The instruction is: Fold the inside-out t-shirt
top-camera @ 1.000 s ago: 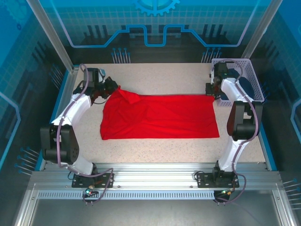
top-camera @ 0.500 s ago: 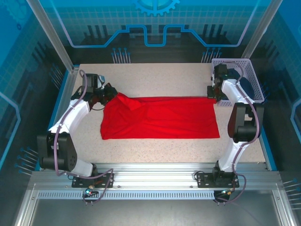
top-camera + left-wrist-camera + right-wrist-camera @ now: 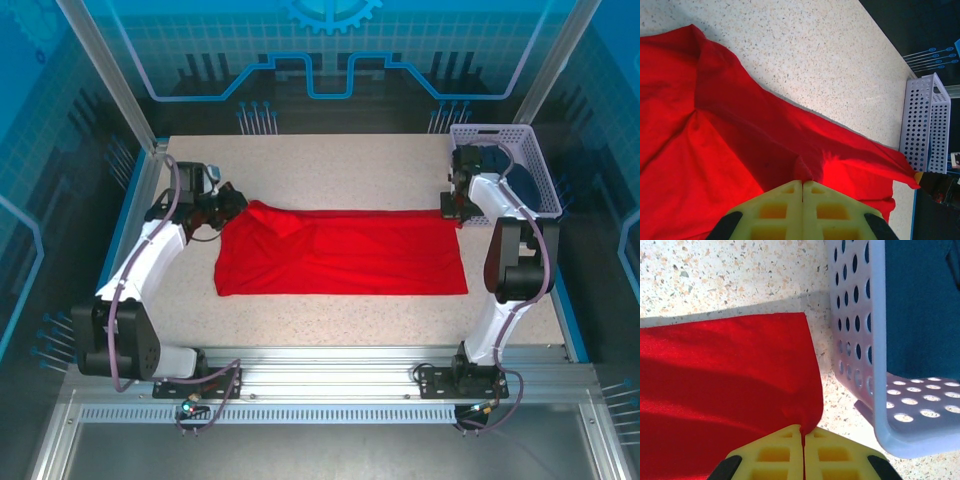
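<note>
Top camera looks down; close wrist cameras share the t-shirt (image 3: 340, 250)

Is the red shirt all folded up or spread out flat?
Mostly spread out. The t-shirt lies as one wide red sheet across the table, with just a small flap turned over near its left end.

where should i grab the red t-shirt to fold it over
By its far edge, at both ends, coming from each outer side. The t-shirt lies flat and wide, so pinching those ends should lift it evenly. The left claw and right claw are shut on cloth there.
</note>
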Motion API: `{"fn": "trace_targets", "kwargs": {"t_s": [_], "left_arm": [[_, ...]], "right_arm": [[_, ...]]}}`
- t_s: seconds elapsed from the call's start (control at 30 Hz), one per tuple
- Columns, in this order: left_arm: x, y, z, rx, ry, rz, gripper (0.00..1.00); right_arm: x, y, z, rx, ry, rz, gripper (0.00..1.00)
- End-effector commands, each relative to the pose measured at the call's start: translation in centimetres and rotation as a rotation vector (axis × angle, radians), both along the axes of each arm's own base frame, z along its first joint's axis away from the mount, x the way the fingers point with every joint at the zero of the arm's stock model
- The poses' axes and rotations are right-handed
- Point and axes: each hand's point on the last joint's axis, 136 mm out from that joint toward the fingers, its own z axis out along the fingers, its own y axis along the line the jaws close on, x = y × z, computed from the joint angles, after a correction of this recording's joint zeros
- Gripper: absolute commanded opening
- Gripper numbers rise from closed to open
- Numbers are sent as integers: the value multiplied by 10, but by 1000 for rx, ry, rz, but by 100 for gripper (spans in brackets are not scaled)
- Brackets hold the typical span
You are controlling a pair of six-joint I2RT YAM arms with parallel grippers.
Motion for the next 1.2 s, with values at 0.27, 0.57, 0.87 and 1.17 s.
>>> {"fn": "trace_targets", "kwargs": {"t_s": [0.27, 0.57, 0.87, 1.17], "left_arm": [[-19, 0, -22, 20, 50, -23, 0], [-24, -2, -31, 14, 70, -29, 0], [-40, -6, -54, -14, 124, -40, 0], [-40, -8, -52, -31, 124, -44, 0]], "right_arm": [[-12, 0, -7, -48, 38, -10, 8], [-34, -6, -22, -109, 95, -53, 17], [-28, 27, -1, -43, -11, -8, 33], [-13, 163, -27, 258, 21, 264, 35]]}}
